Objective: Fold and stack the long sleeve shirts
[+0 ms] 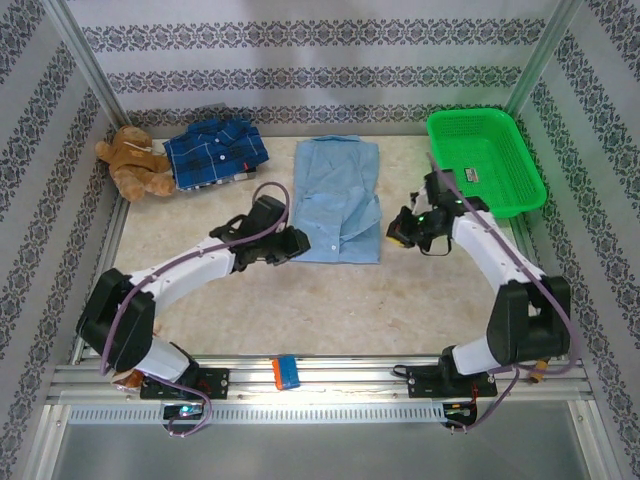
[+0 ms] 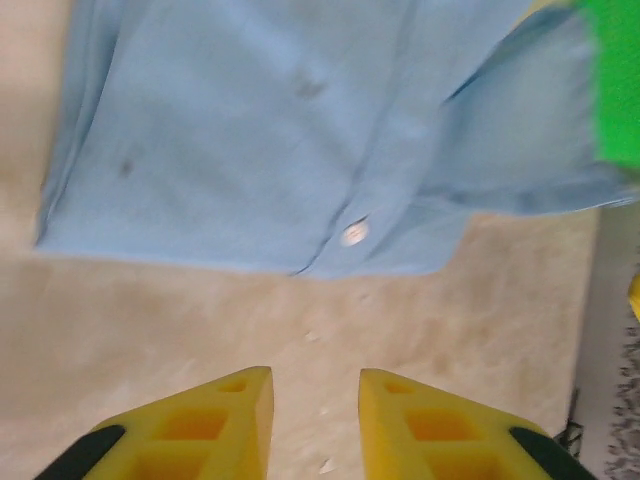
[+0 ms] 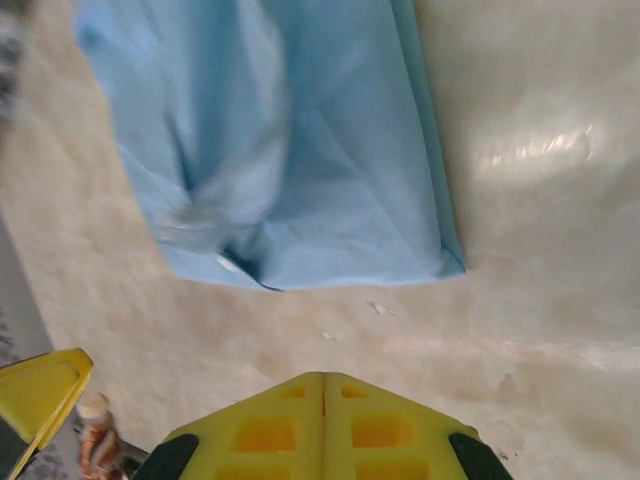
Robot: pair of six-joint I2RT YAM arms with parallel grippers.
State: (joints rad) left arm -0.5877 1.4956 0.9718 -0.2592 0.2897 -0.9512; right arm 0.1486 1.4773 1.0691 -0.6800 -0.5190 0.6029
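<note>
Yellow left gripper (image 2: 315,388) is hovering just beside the light blue shirt (image 2: 280,130), jaws slightly parted, empty; right gripper (image 3: 323,380) is sitting pressed together at its opposite side.

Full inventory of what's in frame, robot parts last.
light blue shirt: 1, light blue, table centre
plaid shirt: 1, dark blue with white lines, far left, beside bear
bear: 1, brown, far-left corner
basket: 1, green, far right
table: 1, beige, under everything
left gripper: 1, yellow fingers, open, left of light blue shirt
right gripper: 1, yellow fingers, shut, right of light blue shirt
</note>
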